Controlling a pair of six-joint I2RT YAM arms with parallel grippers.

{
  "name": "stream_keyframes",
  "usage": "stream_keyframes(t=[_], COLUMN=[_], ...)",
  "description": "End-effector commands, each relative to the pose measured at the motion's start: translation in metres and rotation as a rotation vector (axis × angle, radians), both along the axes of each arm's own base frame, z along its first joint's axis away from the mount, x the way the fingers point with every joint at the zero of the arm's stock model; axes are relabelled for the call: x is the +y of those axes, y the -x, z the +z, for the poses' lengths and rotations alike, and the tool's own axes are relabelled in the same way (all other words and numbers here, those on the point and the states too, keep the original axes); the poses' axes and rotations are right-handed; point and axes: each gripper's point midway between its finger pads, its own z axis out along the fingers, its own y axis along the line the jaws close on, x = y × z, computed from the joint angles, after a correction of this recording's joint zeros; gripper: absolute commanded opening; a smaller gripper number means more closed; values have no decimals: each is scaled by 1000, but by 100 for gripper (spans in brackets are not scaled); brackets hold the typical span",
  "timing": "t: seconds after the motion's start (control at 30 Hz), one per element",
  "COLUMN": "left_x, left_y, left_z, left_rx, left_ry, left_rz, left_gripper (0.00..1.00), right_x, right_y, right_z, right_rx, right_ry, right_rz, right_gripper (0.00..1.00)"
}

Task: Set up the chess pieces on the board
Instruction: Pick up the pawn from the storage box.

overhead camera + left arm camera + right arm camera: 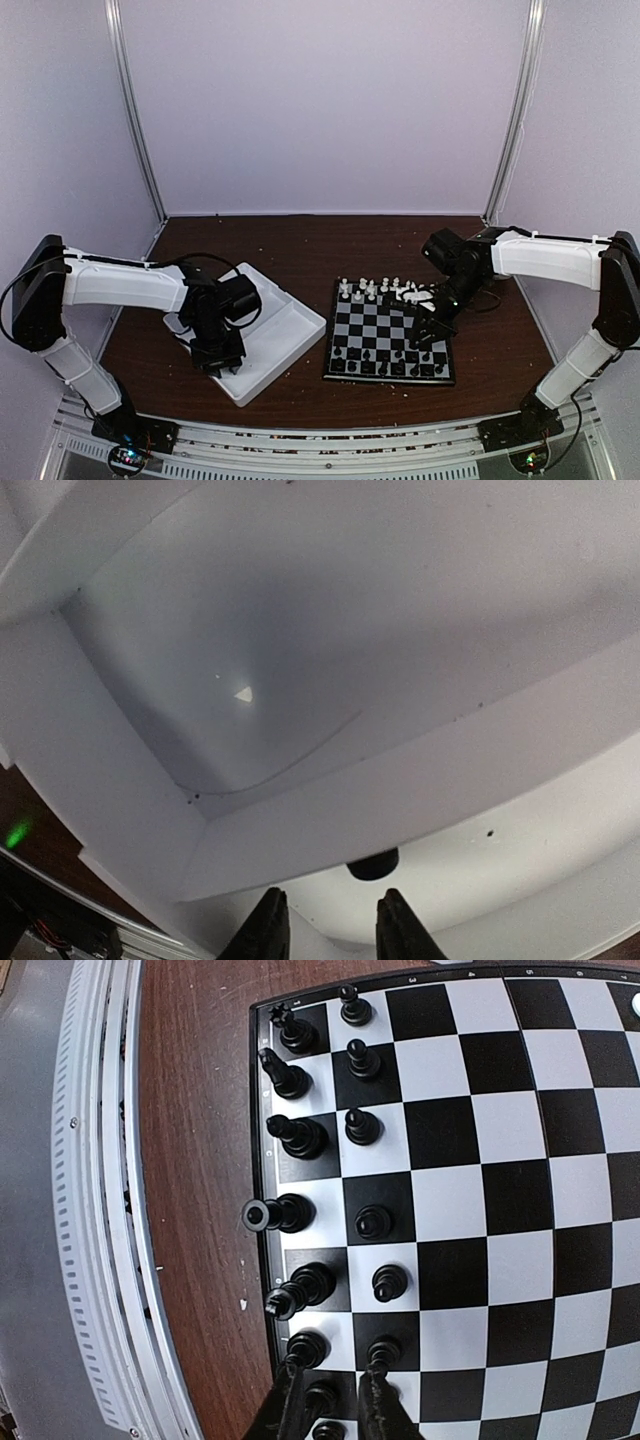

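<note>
**Current state.** The board (388, 322) lies on the right half of the desk and the white tray (290, 335) on the left half. The black chess pieces (300, 1140) stand in two rows along the board's near edge.

**Right gripper** (333, 1375). We read its fingers as apart and empty at the right end of the near edge.

- Hazard: two neighbouring pieces (305, 1348) stand just beside the fingertips. If the jaws spread widely, or lift off at a slant, they could tip these over.
- Hazard: the pieces are tiny. If one is let go while tilted, it may topple or straddle two squares.

**Left gripper** (330, 900). Its fingers stand partly apart and hold nothing. It hangs low in the tray's near compartment, and a loose piece (373, 864) lies just ahead, against the dividing wall (400, 810).

- Hazard: the wall overhangs the approach. A finger could strike it, or push the piece along the floor instead of straddling it.
- Hazard: if the jaws close off-centre, the piece may squirt out sideways.
</note>
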Motion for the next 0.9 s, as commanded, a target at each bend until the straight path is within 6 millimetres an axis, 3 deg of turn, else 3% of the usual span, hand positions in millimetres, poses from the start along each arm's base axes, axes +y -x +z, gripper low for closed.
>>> stream_keyframes(t=[0.0, 0.6, 0.87], left_x=[-4, -14, -6], left_y=[-11, -23, -20], left_z=[6, -6, -17], left_rx=[-47, -36, -25], left_ry=[39, 70, 77], left_rz=[46, 42, 79], left_gripper=[31, 33, 30], right_x=[-2, -6, -8], right_y=[4, 3, 2], right_z=[2, 2, 2], right_rx=[18, 16, 17], right_ry=[-14, -15, -16], right_rz=[2, -10, -14], right_gripper=[21, 21, 21])
